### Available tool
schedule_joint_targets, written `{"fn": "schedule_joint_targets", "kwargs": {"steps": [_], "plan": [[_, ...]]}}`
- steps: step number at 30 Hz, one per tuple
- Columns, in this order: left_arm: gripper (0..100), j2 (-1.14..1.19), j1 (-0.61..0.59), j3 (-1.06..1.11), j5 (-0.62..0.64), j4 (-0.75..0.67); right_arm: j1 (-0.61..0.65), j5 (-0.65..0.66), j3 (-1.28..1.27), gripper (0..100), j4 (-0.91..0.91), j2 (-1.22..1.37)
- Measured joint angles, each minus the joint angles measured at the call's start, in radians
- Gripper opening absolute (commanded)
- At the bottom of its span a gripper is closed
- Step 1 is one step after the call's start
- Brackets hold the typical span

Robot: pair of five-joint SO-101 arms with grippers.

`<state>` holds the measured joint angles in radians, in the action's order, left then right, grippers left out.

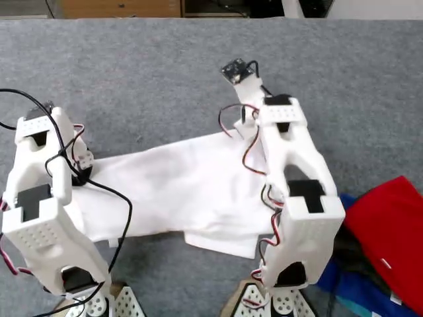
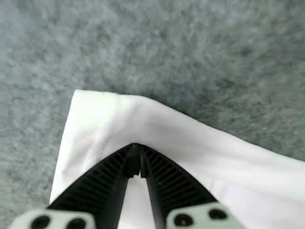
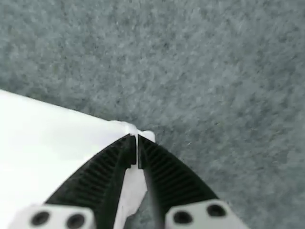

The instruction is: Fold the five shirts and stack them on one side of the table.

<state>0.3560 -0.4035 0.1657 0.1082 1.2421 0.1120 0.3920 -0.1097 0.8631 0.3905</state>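
A white shirt (image 1: 178,191) lies partly folded on the grey table between my two arms. My left gripper (image 1: 84,165) sits at the shirt's left edge. In the left wrist view this gripper (image 2: 136,157) is shut on the white shirt (image 2: 190,138), just inside a folded corner. At the shirt's far right corner is my right gripper (image 1: 243,129). The right wrist view shows it (image 3: 136,143) shut on the very corner of the shirt (image 3: 52,138), low over the table. A red shirt (image 1: 386,228) lies on a pile at the front right.
Under the red shirt are blue (image 1: 357,287) and dark garments at the table's front right edge. Grey table surface (image 1: 145,79) stretches bare beyond the white shirt. Loose cables (image 1: 112,198) trail from the left arm across the shirt's left part.
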Motion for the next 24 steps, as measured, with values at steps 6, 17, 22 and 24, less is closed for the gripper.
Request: {"fn": "schedule_joint_targets", "kwargs": {"steps": [6,17,22,24], "plan": [[2,0.014,-0.026,-0.157,-0.002,0.123,0.009,0.011,0.198,1.9,0.189,0.0],[2,0.014,-0.031,-0.439,-0.003,0.371,0.08,0.13,0.399,2.3,0.677,-0.133],[2,0.014,-0.035,-0.442,-0.061,0.411,0.095,0.215,0.301,14.6,0.833,-0.261],[2,0.014,-0.051,-0.442,-0.071,0.413,0.101,0.245,0.216,19.1,0.858,-0.321]]}}
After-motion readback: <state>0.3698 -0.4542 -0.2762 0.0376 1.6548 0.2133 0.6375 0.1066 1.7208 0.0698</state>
